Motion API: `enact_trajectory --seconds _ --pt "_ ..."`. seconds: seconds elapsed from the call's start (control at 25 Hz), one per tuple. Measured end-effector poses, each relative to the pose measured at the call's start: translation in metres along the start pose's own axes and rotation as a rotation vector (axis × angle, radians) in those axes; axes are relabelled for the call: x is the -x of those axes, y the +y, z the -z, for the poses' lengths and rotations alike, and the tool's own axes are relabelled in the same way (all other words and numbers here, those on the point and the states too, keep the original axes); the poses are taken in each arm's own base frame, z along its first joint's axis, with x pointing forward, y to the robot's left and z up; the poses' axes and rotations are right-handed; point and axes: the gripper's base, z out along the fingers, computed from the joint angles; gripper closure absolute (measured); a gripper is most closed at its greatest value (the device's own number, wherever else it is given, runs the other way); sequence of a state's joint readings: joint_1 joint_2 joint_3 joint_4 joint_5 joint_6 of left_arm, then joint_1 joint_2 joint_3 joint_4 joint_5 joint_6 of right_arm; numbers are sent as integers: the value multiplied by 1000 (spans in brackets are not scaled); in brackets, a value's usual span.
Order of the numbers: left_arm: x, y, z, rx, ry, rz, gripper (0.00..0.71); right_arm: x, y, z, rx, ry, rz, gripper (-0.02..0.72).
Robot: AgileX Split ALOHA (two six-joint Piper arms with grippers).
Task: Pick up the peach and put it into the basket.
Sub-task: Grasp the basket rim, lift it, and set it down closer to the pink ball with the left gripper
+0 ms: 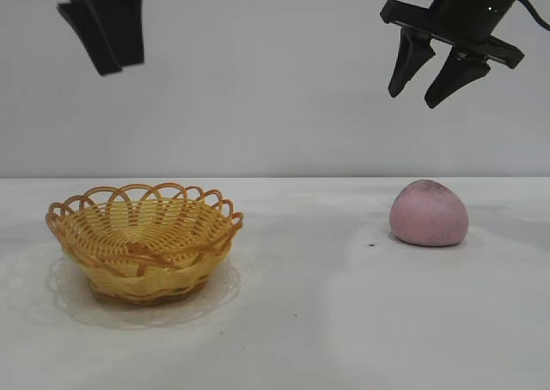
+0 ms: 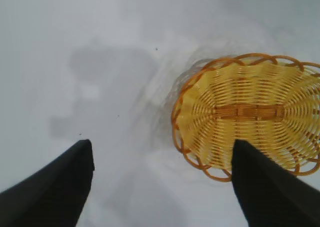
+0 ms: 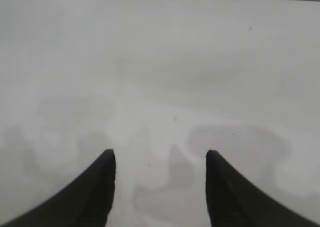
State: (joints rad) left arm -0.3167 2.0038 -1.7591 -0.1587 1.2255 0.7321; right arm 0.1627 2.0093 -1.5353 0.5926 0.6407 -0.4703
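Observation:
A dusty pink peach (image 1: 429,213) rests on the white table at the right. High above it hangs my right gripper (image 1: 414,98), open and empty; its wrist view shows only bare table between the fingertips (image 3: 109,159). The yellow wicker basket (image 1: 142,240) with an orange-brown looped rim stands at the left, empty. My left gripper (image 1: 112,59) hovers high above the basket, open with nothing held. In the left wrist view the basket (image 2: 250,114) lies beyond the left gripper (image 2: 162,146), partly behind one finger. The peach is out of both wrist views.
The white table (image 1: 309,321) runs flat between basket and peach, with a pale wall behind. A tiny dark speck (image 1: 371,244) lies just left of the peach.

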Motion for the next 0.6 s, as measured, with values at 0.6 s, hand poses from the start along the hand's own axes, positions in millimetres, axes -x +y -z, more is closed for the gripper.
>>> enact_trajectory --seconds 0.6 --pt "-11 -3 -54 -90 126 7 340 0 0 0 -2 -3 15 364"
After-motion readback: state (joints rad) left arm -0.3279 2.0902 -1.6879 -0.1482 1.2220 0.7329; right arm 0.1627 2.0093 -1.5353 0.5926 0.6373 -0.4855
